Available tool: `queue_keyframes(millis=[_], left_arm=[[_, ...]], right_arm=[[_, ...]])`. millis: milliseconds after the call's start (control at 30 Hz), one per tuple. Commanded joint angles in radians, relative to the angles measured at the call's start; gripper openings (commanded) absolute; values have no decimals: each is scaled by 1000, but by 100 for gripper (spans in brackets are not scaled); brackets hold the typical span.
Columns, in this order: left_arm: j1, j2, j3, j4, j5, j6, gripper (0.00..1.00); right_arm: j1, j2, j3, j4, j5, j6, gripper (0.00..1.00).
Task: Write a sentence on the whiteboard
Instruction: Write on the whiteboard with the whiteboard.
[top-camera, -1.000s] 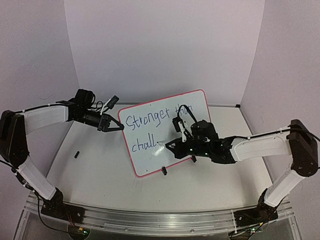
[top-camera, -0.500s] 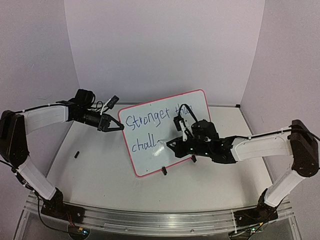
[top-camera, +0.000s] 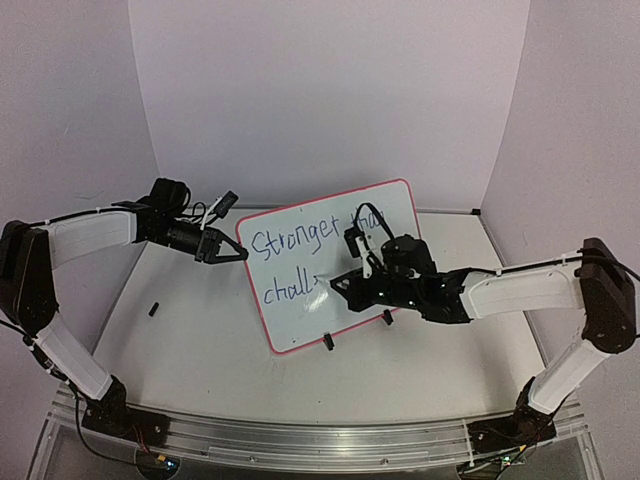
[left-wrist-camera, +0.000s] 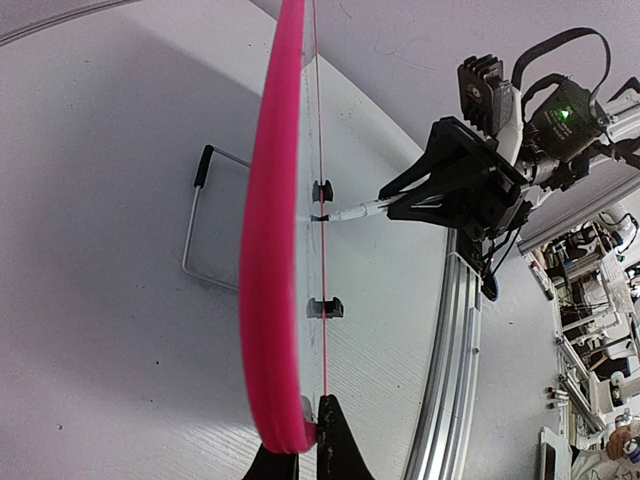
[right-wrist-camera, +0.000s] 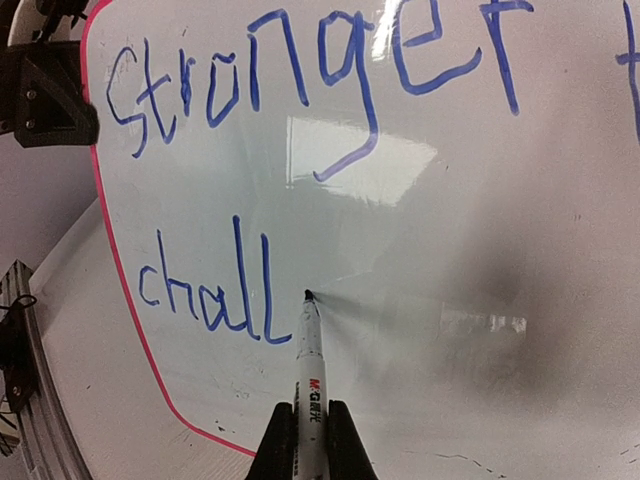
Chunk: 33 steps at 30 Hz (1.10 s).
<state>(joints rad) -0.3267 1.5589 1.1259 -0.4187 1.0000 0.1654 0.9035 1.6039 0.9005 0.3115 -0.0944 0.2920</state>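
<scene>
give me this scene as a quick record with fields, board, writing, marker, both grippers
whiteboard: standing on the table on black clip feet, pink rim
sentence: blue, top line "Stronger" plus a word partly hidden by the right arm; second line "chall", unfinished
marker: tip on the board just right of "chall"
left gripper: shut on the whiteboard's left edge
right gripper: shut on the marker
loose item: small black object on the table, left of the board

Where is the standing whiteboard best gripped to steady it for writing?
At the thin left rim, coming from the left, one finger on each face, as the left end effector does. The whiteboard stands upright on small clip feet, and its front must stay free for the marker.
</scene>
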Motion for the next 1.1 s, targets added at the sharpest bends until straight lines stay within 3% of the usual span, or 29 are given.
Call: queue_keyframes(millis=[0, 500, 800, 1067], left_arm=[[-32, 20, 28, 3, -35, 67, 0], [-32, 20, 28, 2, -35, 67, 0], [-33, 19, 28, 2, -36, 67, 0], [-32, 17, 28, 1, -36, 67, 0]], right_arm=[[-6, 21, 24, 9, -23, 3, 0], [-5, -10, -59, 17, -34, 54, 0], [-5, -37, -44, -1, 57, 48, 0], [-5, -90, -35, 2, 50, 24, 0]])
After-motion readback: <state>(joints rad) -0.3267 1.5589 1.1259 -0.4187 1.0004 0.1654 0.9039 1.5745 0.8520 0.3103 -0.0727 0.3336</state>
